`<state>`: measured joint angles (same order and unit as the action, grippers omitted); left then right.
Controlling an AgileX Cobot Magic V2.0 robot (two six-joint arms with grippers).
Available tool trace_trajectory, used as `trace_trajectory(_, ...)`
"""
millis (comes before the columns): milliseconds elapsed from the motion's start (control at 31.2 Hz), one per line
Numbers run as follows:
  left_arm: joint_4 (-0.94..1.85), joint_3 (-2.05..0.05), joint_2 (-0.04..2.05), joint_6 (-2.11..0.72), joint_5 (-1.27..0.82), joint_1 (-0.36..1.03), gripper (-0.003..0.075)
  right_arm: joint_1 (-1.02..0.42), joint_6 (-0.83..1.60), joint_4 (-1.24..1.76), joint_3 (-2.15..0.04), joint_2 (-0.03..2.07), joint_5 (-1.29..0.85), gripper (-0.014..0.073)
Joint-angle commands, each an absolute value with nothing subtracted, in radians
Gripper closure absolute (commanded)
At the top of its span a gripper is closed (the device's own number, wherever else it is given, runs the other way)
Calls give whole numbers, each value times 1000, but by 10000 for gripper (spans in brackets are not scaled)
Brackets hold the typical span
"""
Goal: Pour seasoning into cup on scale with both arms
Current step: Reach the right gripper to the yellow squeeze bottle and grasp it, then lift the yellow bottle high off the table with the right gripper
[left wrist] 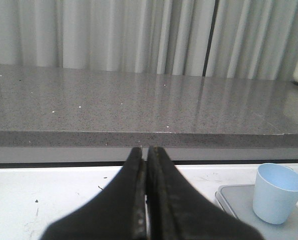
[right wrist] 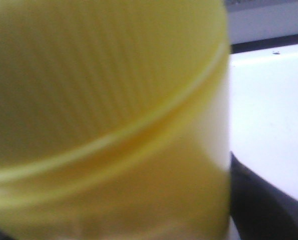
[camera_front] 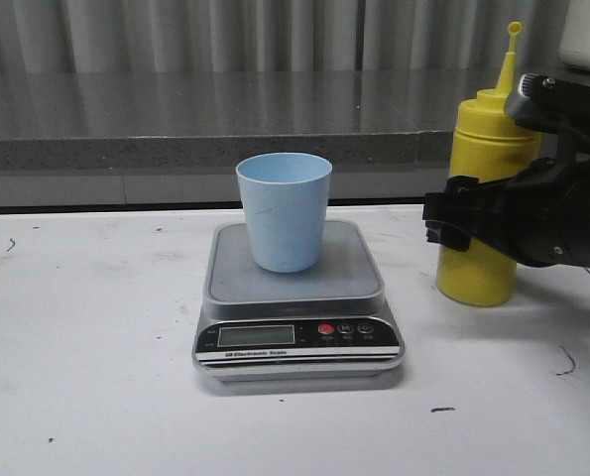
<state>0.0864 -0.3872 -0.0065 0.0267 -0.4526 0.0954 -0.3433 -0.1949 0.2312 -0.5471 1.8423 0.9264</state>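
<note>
The scale (camera_front: pixel 296 315) is seen nearest the front camera, its display and buttons turned toward the viewer. The cup (camera_front: pixel 285 211) is set upright on the steel platform, mouth up, presumably so that whatever is poured in can be weighed. To the robot's right of the scale, a little apart from it, the seasoning bottle (camera_front: pixel 487 193) is stood upright on the table, its thin nozzle pointed upward. The right gripper (camera_front: pixel 463 220) is placed around the bottle's middle; in the right wrist view the ribbed yellow cap and body (right wrist: pixel 108 120) fill nearly the whole picture, so the fingers are judged to be at the bottle, but whether they are pressed on it or only set around it cannot be told. A grasp at mid-height would be suited to lifting and tipping. The left gripper (left wrist: pixel 147 155) is not seen from the front; in its wrist view the jaws are held together on nothing, with the cup (left wrist: pixel 278 193) off to one side. The table (camera_front: pixel 86 377) is white and lightly scuffed, a grey speckled counter (camera_front: pixel 176 119) is ranged behind it, and pale curtains are hung beyond
</note>
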Motion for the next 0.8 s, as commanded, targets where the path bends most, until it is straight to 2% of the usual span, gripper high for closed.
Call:
trace_trajectory(0, 96, -411, -22, 37, -371, 95, 740, -343, -201, 227, -567, 1818, 1041, 6)
trace_trajectory(96, 96, -411, -22, 37, -371, 95, 740, -343, -201, 227, -567, 1818, 1042, 12)
trace_trajectory(160, 96, -411, -22, 37, -371, 95, 740, -343, -201, 224, -567, 1818, 1047, 81)
trace_trajectory(288, 96, -411, -22, 37, -371, 95, 740, -343, -200, 196, -567, 1818, 1071, 396)
trace_trajectory(353, 96, -411, -22, 37, -371, 95, 740, -343, -200, 182, -567, 1816, 1101, 476)
trace_trajectory(577, 96, -411, -22, 37, -371, 95, 740, -343, -111, 156, -567, 1744, 1138, 482)
trace_trajectory(769, 96, -411, -22, 37, -371, 95, 740, -343, 207, 155, -635, 1625, 971, 482)
